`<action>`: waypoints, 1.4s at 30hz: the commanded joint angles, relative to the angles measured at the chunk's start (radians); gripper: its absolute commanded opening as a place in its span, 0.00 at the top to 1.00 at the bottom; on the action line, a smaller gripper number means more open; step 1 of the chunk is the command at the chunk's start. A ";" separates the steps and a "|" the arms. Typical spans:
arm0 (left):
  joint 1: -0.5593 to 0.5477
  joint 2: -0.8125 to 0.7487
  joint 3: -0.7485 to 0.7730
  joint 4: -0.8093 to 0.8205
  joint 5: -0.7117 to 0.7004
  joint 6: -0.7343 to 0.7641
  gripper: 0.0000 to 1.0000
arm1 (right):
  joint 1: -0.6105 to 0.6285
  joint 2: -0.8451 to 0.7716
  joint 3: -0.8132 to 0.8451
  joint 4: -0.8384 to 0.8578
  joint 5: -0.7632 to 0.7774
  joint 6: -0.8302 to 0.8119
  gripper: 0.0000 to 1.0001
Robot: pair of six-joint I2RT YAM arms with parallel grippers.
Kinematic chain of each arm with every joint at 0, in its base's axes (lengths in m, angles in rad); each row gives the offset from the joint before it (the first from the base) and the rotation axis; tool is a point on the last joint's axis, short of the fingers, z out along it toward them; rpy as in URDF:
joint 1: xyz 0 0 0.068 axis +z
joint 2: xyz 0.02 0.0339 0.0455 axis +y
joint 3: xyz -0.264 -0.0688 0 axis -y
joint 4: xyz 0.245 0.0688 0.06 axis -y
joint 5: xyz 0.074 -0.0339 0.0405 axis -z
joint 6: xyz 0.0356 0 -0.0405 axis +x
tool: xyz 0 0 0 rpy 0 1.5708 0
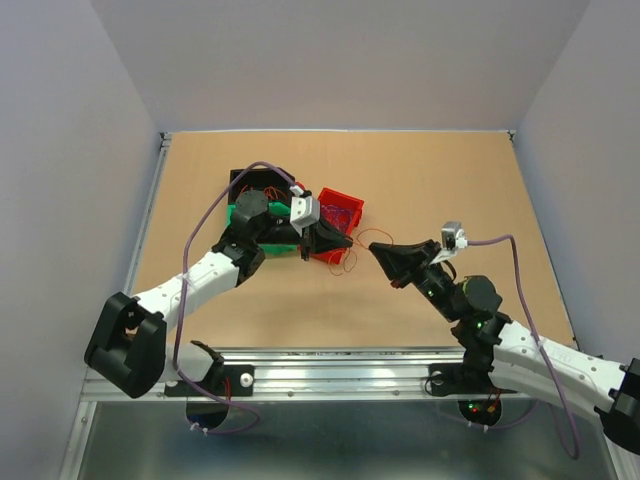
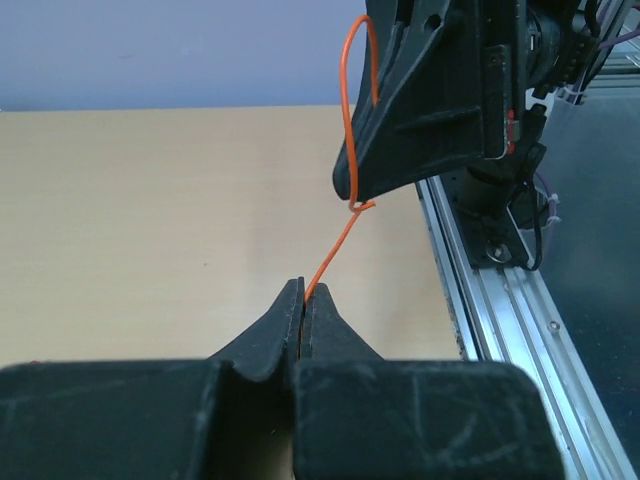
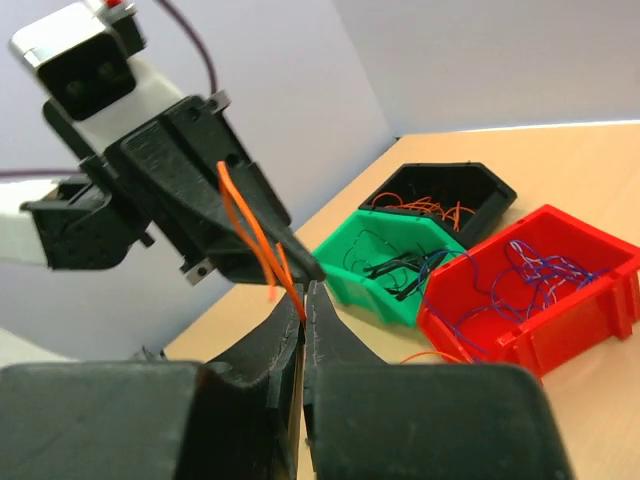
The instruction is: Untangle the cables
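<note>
A thin orange cable (image 1: 361,238) stretches between my two grippers, just in front of the red bin (image 1: 343,195). My left gripper (image 1: 348,241) is shut on one end of it; in the left wrist view (image 2: 304,290) the cable (image 2: 330,250) rises from the closed tips to the right gripper's tip. My right gripper (image 1: 373,250) is shut on the same cable; in the right wrist view (image 3: 308,292) the cable (image 3: 245,215) loops up over the left gripper's finger. A loose orange loop (image 1: 345,266) hangs in the air by each gripper.
Three bins stand side by side at left centre. The black bin (image 3: 490,195) holds orange wires, the green bin (image 3: 365,290) black wires, the red bin (image 3: 560,340) purple-blue wires. An aluminium rail (image 2: 500,320) runs along the near table edge.
</note>
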 commanded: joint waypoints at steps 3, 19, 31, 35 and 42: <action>0.068 -0.070 0.034 -0.027 -0.080 0.012 1.00 | -0.003 0.015 -0.044 0.066 0.342 0.082 0.97; 0.167 -0.129 0.071 -0.084 -0.100 -0.012 1.00 | -0.003 0.005 -0.047 -0.030 0.586 0.006 0.74; 0.247 -0.137 0.098 -0.166 -0.139 0.028 1.00 | -0.001 -0.060 0.028 -0.248 0.612 -0.088 0.57; 0.250 -0.128 0.136 -0.241 -0.229 0.109 1.00 | -0.001 -0.052 0.036 -0.263 0.579 -0.109 0.51; 0.267 -0.059 0.219 -0.242 -0.346 0.206 1.00 | -0.001 -0.032 0.043 -0.263 0.537 -0.121 0.50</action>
